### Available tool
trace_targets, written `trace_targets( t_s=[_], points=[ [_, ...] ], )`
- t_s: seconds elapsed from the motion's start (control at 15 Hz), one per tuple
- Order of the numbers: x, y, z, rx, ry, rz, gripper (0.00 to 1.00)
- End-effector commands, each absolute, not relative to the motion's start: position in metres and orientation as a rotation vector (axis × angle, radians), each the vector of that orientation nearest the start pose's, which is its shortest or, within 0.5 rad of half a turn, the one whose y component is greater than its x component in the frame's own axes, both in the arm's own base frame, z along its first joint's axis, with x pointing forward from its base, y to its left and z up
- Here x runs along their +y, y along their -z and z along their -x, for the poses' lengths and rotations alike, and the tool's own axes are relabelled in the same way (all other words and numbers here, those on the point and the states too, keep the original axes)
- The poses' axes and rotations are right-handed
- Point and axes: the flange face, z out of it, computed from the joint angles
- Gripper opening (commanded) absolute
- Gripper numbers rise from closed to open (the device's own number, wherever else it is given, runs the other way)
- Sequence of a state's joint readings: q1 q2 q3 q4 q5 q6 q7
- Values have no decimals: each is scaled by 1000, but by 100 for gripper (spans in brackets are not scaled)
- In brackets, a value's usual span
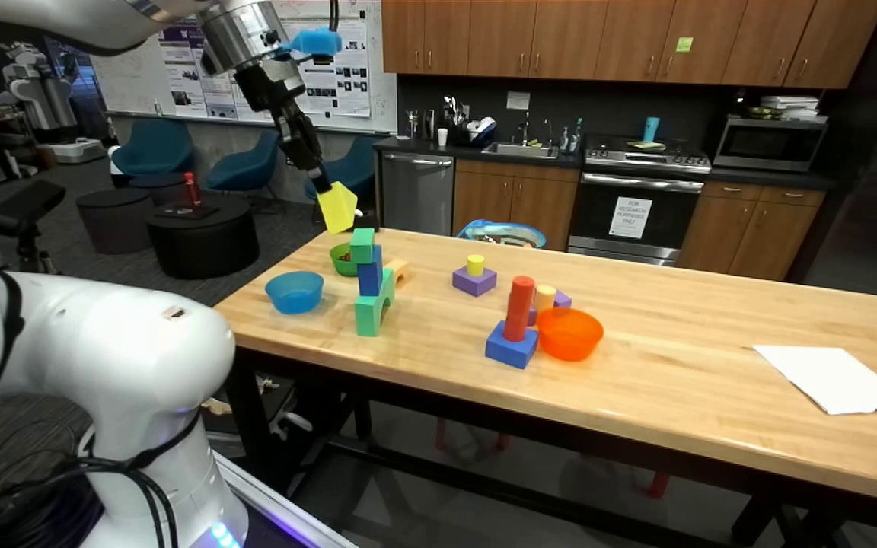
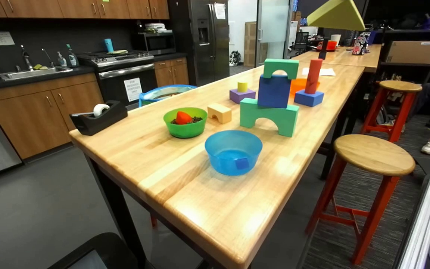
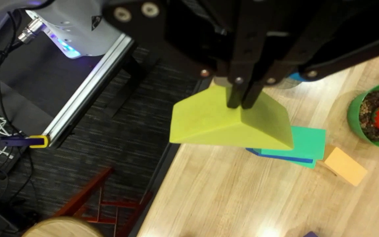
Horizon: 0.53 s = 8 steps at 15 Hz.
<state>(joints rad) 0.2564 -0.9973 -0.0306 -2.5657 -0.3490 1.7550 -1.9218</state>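
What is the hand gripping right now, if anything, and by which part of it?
The hand pinches the yellow triangular block by its upper ridge, across the two sloping faces.

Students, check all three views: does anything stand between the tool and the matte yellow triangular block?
Nothing visible does: in the wrist view, the tool grips the matte yellow triangular block directly, with no other object between them.

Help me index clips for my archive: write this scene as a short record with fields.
Held: yellow block, in the gripper, off the table
Tower: small green arch on blue slab on large green arch
Pillar: red cylinder on blue base
Bowls: blue bowl, green bowl, orange bowl
Other: tan arch, yellow cylinder on purple block
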Motion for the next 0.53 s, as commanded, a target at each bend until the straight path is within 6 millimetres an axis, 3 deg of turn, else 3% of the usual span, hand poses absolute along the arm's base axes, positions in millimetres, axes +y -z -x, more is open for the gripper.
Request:
trace_targets(
  t_s=[0.0,0.47],
  points=[
    [29,-586,-279,2596,116,-1231,1],
    [18,-592,-311,2719,-28,-1201,1]
  ],
)
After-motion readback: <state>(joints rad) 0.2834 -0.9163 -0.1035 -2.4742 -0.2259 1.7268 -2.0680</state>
